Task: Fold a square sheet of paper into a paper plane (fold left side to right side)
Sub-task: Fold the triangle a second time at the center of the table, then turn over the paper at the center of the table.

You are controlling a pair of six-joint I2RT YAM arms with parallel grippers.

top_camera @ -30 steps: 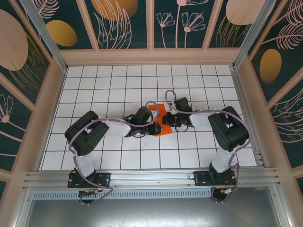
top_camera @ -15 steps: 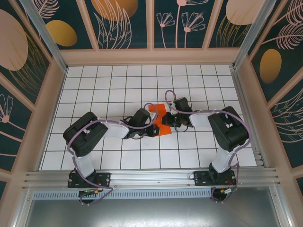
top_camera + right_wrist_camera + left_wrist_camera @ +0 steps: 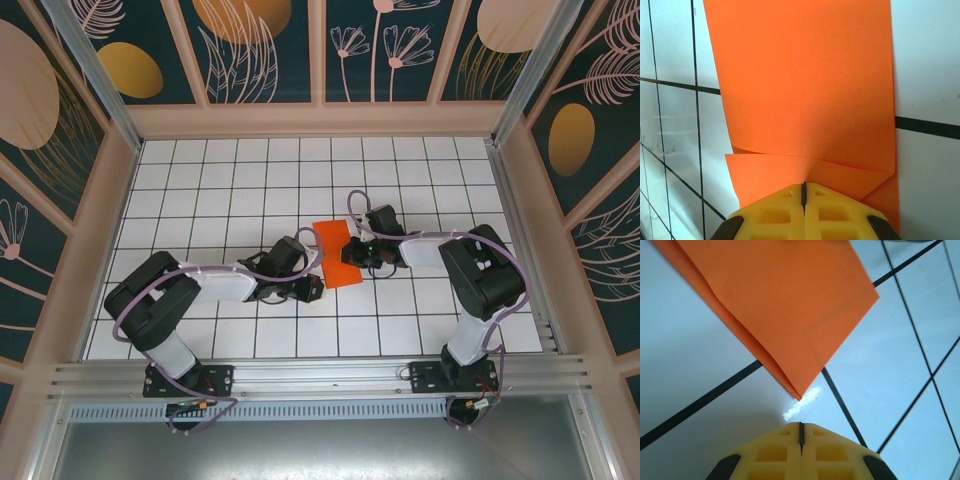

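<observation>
The orange sheet of paper [image 3: 335,238] lies folded and creased near the table's middle, a narrow strip with overlapping layers. In the right wrist view the paper [image 3: 805,90] shows a fold line and a lower flap straight ahead of my right gripper [image 3: 803,184], which is shut with its tips resting on the paper. From above, the right gripper [image 3: 350,262] sits on the sheet's right side. My left gripper [image 3: 314,288] is shut and stands on bare tile just off the paper's near-left corner. In the left wrist view that pointed corner of the paper [image 3: 790,305] lies a short way ahead of the left gripper [image 3: 801,424].
The white gridded table [image 3: 250,180] is fenced by raised wooden walls [image 3: 320,120] at the back and on both sides. An aluminium rail [image 3: 320,375] runs along the near edge by the arm bases. Both forearms lie low across the middle tiles.
My left arm has drawn back toward the near left, off the paper, uncovering more of the orange sheet. The right gripper has stayed on the paper.
</observation>
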